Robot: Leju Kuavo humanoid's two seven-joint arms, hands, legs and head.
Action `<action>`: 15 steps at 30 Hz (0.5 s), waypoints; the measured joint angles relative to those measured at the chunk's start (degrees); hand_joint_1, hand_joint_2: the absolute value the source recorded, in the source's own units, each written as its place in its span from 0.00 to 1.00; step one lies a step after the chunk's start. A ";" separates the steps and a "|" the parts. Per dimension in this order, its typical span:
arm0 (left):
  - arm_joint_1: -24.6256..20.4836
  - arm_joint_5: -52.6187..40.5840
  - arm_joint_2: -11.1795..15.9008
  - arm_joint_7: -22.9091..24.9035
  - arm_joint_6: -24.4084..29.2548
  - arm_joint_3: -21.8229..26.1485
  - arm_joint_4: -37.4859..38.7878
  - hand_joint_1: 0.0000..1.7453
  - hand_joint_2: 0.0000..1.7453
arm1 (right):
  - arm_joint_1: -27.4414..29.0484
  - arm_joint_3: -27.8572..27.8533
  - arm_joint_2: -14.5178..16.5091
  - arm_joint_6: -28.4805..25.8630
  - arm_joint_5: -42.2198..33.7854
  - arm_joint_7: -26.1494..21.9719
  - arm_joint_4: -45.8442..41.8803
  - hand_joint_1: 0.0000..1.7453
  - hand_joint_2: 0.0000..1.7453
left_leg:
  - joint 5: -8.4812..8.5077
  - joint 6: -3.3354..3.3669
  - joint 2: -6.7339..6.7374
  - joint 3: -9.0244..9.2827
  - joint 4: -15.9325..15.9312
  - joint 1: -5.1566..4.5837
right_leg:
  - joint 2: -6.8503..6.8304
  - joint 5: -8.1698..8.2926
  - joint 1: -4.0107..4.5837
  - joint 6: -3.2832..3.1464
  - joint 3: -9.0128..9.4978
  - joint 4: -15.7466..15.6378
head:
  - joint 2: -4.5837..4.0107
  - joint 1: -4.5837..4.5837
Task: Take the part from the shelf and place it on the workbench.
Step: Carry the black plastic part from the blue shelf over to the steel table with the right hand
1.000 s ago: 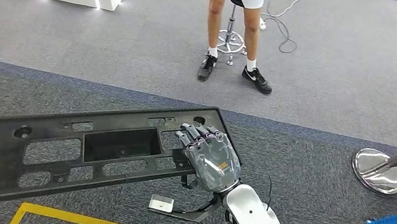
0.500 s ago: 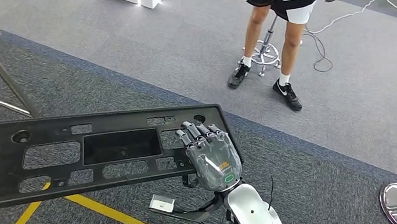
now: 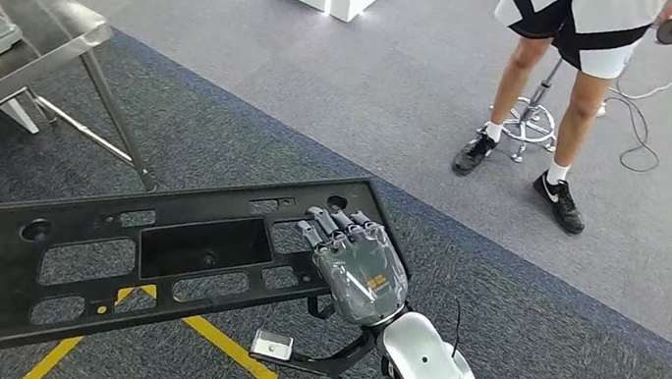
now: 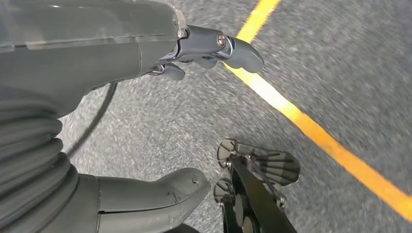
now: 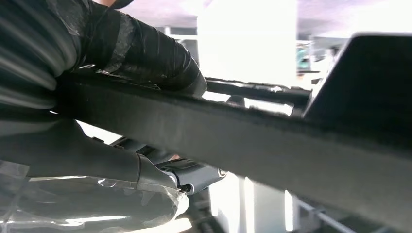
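**The robot turns and a table comes into view**

The whole view swings round. A shiny metal table [image 3: 20, 46] now shows at the far left. The person [image 3: 580, 45] stands further right than before. The yellow floor line [image 3: 221, 347] now runs slanted under the black part [image 3: 154, 253].

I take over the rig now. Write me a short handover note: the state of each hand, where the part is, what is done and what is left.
Right hand: grips the black part at its near right end, fingers over the top, holding it in the air above the carpet.
Left hand: holds nothing, fingers apart, hanging over the floor by a yellow line.
Done: part is off the shelf and carried.
Left: reach the metal workbench, at upper left in the head view, and set the part on it.
Note: a person stands ahead right.
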 joint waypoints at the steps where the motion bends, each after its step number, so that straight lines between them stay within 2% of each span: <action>1: 0.09 0.00 0.04 0.00 0.00 0.00 0.00 0.00 1.00 | 0.01 0.03 0.00 0.03 0.00 0.00 0.00 1.00 1.00 | 1.62 -0.14 0.46 1.58 -2.77 0.11 | -0.86 -0.17 -0.05 0.18 0.06 0.11 | 0.00 0.01; 2: 0.11 0.00 0.07 0.00 0.00 -0.01 0.00 0.00 1.00 | 0.00 0.05 0.00 0.06 0.00 0.00 0.00 1.00 1.00 | 3.15 -0.20 1.52 3.80 -6.93 0.14 | -1.60 -0.40 -0.06 0.46 0.12 0.31 | 0.00 0.01; 4: 0.02 0.00 0.09 0.00 0.00 -0.05 0.00 0.00 1.00 | -0.06 0.08 0.00 0.10 0.01 0.01 0.00 1.00 1.00 | 4.88 0.38 3.13 7.14 -13.08 -0.14 | -2.80 -0.93 0.15 1.20 0.15 0.79 | 0.00 0.00; 5: 0.00 -0.01 0.09 0.00 0.00 -0.08 0.00 0.00 1.00 | -0.10 0.10 0.00 0.11 0.01 0.01 0.00 1.00 1.00 | 4.86 0.87 3.40 7.63 -14.13 -0.35 | -3.25 -1.13 0.29 1.54 0.20 0.94 | 0.00 0.01; 7: 0.14 -0.02 0.09 0.00 0.00 -0.11 0.00 0.00 1.00 | -0.14 0.17 0.00 0.13 0.02 0.00 0.00 1.00 1.00 | 4.85 1.91 2.30 7.57 -14.12 -0.59 | -4.05 -1.32 0.32 2.14 0.45 0.92 | 0.00 0.01; 8: 0.25 -0.03 0.09 0.00 0.00 -0.11 0.00 0.00 1.00 | -0.15 0.21 -0.01 0.12 0.01 0.01 -0.01 1.00 1.00 | 4.91 2.29 1.74 7.62 -14.25 -0.56 | -3.87 -1.58 0.16 2.46 0.62 1.11 | 0.00 0.02; 10: 0.21 -0.07 0.10 0.00 -0.01 -0.14 0.00 0.00 1.00 | -0.05 0.26 -0.03 0.05 0.01 0.01 -0.07 1.00 1.00 | 5.12 3.04 0.67 7.81 -14.52 -0.38 | -1.52 -3.66 -0.18 2.90 -0.32 3.89 | 0.00 0.02; 12: -0.01 0.09 0.13 0.00 -0.20 -0.19 0.00 0.00 1.00 | 0.18 0.26 -0.09 0.01 0.01 0.00 -0.14 1.00 1.00 | 5.22 3.50 -0.50 7.75 -14.56 -0.40 | 1.47 -7.42 -0.28 2.98 -3.82 11.12 | 0.00 0.02; 13: -0.09 0.24 0.16 0.00 -0.33 -0.22 0.01 0.00 1.00 | 0.27 0.27 -0.12 0.03 0.03 -0.03 -0.15 1.00 1.00 | 5.24 3.59 -1.24 7.71 -14.56 -0.50 | 2.11 -8.79 -0.25 2.96 -5.84 14.89 | 0.00 0.03; 14: -0.10 0.40 0.18 0.01 -0.48 -0.22 0.02 0.00 1.00 | 0.30 0.30 -0.14 0.07 0.08 -0.07 -0.13 1.00 1.00 | 5.25 3.64 -2.00 7.70 -14.55 -0.63 | 2.38 -9.10 -0.21 2.87 -7.21 17.17 | 0.00 0.02; 15: -0.07 0.49 0.19 0.02 -0.55 -0.22 0.04 0.00 1.00 | 0.28 0.35 -0.15 0.11 0.13 -0.10 -0.12 1.00 1.00 | 5.27 3.65 -2.83 7.73 -14.54 -0.75 | 2.53 -8.18 -0.17 2.67 -7.52 17.23 | 0.00 0.02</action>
